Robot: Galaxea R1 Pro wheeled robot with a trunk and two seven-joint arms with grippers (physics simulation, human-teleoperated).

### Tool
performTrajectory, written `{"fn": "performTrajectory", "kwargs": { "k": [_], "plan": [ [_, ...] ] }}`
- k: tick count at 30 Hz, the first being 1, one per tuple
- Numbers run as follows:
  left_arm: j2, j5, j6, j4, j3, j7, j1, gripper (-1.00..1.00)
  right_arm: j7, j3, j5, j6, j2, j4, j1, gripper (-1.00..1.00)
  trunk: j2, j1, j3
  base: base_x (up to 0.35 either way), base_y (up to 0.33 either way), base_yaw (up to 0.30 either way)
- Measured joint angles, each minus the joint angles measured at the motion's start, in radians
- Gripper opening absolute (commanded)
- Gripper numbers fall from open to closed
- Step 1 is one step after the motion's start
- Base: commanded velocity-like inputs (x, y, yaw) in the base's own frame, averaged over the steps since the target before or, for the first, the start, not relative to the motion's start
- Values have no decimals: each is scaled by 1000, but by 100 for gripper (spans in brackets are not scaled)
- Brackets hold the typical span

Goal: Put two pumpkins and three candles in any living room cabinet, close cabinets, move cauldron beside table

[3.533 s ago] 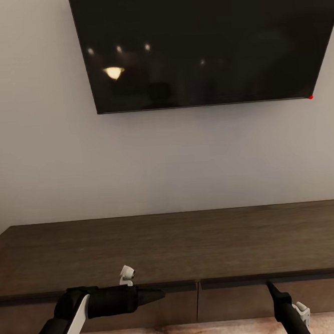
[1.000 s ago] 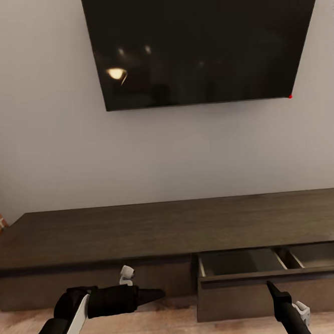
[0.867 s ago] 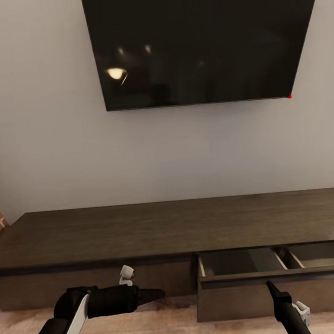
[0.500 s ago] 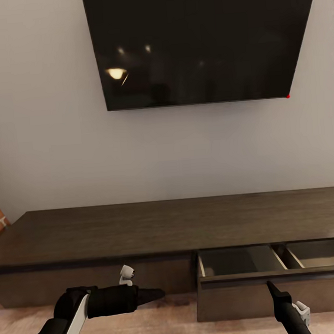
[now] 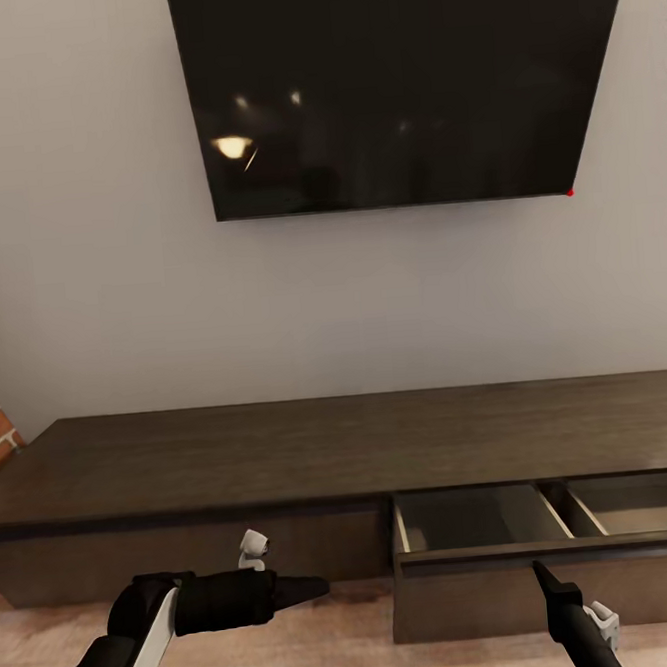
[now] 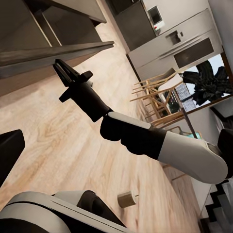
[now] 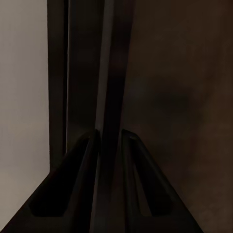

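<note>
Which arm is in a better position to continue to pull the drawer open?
The right: its claw is closed on the drawer front's top edge, on the cabinet's right side. The left claw is before the closed left front.

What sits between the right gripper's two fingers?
In the right wrist view, the right gripper straddles the thin top edge of the dark-brown wooden cabinet's open drawer front.

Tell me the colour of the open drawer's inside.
Pale beige-grey inside the drawer, clearest in the head view.
</note>
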Motion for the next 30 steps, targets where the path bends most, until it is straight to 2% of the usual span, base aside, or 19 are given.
{"fn": "performTrajectory", "kwargs": {
  "k": [30],
  "plan": [
    [1, 0, 0, 0, 2, -1, 0, 100, 2, -1, -3, 0, 1, 1, 0, -100, 0, 0, 0, -71, 0, 0]
  ]
}}
